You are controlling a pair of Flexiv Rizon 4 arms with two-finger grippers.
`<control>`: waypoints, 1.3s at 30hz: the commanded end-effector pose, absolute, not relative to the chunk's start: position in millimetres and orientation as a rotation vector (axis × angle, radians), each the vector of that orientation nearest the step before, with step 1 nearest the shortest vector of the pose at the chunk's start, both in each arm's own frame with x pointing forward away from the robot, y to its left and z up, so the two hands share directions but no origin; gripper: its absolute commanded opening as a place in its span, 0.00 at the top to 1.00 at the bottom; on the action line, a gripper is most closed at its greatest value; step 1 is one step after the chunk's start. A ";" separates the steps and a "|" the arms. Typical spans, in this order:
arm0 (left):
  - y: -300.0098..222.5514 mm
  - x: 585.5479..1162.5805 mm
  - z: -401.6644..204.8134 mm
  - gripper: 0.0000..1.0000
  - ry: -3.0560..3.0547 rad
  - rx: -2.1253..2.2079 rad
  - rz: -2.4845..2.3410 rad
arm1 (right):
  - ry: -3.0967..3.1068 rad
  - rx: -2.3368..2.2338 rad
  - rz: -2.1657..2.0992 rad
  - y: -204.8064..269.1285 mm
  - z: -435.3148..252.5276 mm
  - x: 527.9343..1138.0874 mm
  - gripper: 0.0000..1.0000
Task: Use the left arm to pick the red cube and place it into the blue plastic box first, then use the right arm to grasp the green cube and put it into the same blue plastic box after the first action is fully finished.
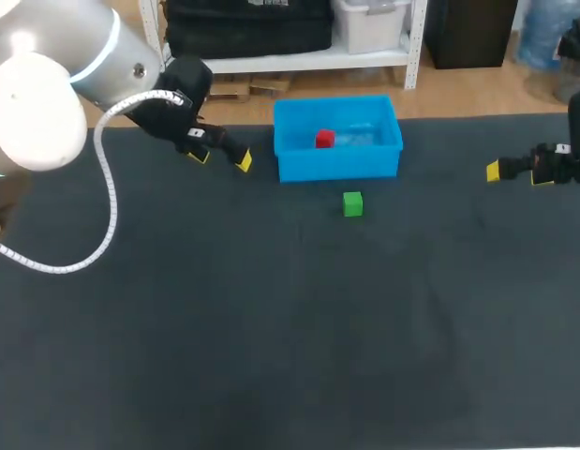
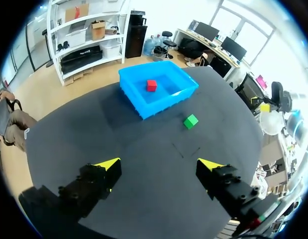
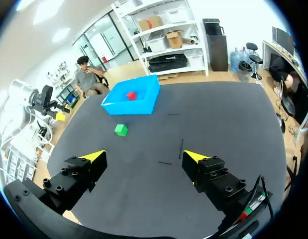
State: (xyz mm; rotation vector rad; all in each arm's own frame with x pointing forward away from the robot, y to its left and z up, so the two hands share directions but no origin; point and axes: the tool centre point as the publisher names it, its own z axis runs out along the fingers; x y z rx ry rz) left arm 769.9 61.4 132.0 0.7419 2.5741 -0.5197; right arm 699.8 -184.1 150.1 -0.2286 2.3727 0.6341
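Dark mat [image 1: 271, 328] stretches wide from the box [image 1: 338, 167] to the near edge. One box stands near the far edge, with one red cube [image 1: 324, 140] inside and one green cube [image 1: 352, 203] just in front of it. The left gripper [image 1: 220, 158] hangs spread and empty beside the box, and the right gripper [image 1: 516, 174], also spread, is well apart near the right edge.

**Object Status: Box and Cubes**

The blue plastic box [image 1: 338, 165] is a rectangular, open-topped bin standing upright on the dark table [image 1: 271, 328], near its far edge. The red cube [image 1: 324, 140] rests inside the box, left of the middle. The green cube [image 1: 352, 203] sits on the table near the box's front wall, not touching it.
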 end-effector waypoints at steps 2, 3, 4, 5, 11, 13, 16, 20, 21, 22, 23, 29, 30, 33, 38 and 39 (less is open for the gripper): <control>62.3 768.5 132.8 0.00 2.572 0.741 -0.520 | 2.373 -0.230 0.635 -184.4 149.8 700.0 0.00; 62.3 768.5 132.8 0.00 2.572 0.741 -0.520 | 2.373 -0.230 0.635 -184.4 149.8 700.0 0.00; 62.3 768.5 132.8 0.00 2.572 0.741 -0.520 | 2.373 -0.230 0.635 -184.4 149.8 700.0 0.00; 62.3 768.5 132.8 0.00 2.572 0.741 -0.520 | 2.373 -0.230 0.635 -184.4 149.8 700.0 0.00; 62.3 768.5 132.8 0.00 2.572 0.741 -0.520 | 2.373 -0.230 0.635 -184.4 149.8 700.0 0.00; 62.3 768.5 132.8 0.00 2.572 0.741 -0.520 | 2.373 -0.230 0.635 -184.4 149.8 700.0 0.00; 62.3 768.5 132.8 0.00 2.572 0.741 -0.520 | 2.373 -0.230 0.635 -184.4 149.8 700.0 0.00; 62.3 768.5 132.8 0.00 2.572 0.741 -0.520 | 2.373 -0.230 0.635 -184.4 149.8 700.0 0.00; 62.3 768.5 132.8 0.00 2.572 0.741 -0.520 | 2.373 -0.230 0.635 -184.4 149.8 700.0 0.00; 62.3 768.5 132.8 0.00 2.572 0.741 -0.520 | 2.373 -0.230 0.635 -184.4 149.8 700.0 0.00; 62.3 768.5 132.8 0.00 2.572 0.741 -0.520 | 2.372 -0.239 0.650 -188.9 149.3 700.1 0.00; 62.3 768.5 132.8 0.00 2.572 0.741 -0.520 | 2.392 -0.267 0.650 -203.0 142.3 699.7 0.00; 62.3 768.5 132.8 0.00 2.572 0.741 -0.520 | 2.397 -0.275 0.642 -203.6 141.6 700.0 0.00; 62.3 768.5 132.8 0.00 2.572 0.741 -0.520 | 2.404 -0.293 0.628 -202.9 140.0 701.2 0.00; 62.3 768.5 132.8 0.00 2.572 0.741 -0.520 | 2.439 -0.305 0.560 -196.8 141.7 704.4 0.00; 62.3 768.5 132.8 0.00 2.572 0.741 -0.520 | 2.443 -0.304 0.555 -195.1 142.4 705.1 0.00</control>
